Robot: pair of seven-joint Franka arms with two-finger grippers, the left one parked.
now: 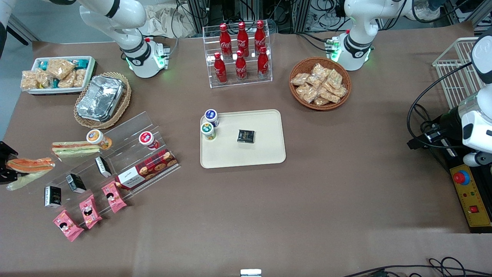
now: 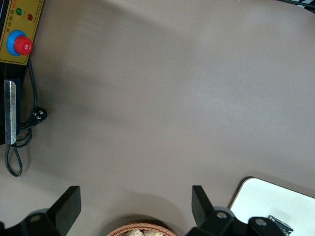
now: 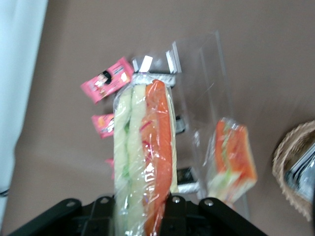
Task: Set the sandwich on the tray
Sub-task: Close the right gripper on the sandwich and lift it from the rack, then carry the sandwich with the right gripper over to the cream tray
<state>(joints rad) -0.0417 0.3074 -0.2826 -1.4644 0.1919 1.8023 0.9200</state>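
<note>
- The gripper (image 1: 8,166) sits at the working arm's end of the table, at the very edge of the front view, and its 2 fingers are clamped on the sandwich (image 1: 30,164).
- The sandwich is the wrapped wedge with the bright orange filling. It is lifted well off the table.
- So the grab looks done. The carry and the set-down are still left.
- The tray (image 1: 265,154) lies in the middle of the table, well apart from the sandwich. It holds 2 small cups (image 1: 209,125) and a dark packet (image 1: 246,136), and much of it is bare, so I think the sandwich can fit.
- The front view shows the whole table and the trip that is left: the clear stepped rack (image 1: 127,152) of snacks stands between the sandwich and the tray.
- The right wrist view shows the grip up close: the sandwich (image 3: 145,157) stands on its thin side, squeezed between the fingers (image 3: 177,209). It also shows the other sandwich (image 3: 234,160), with red and green filling, resting on the rack.
- The left wrist view shows a corner of the tray (image 2: 266,196) and bare brown table cover. The sandwich is not in it.
</note>
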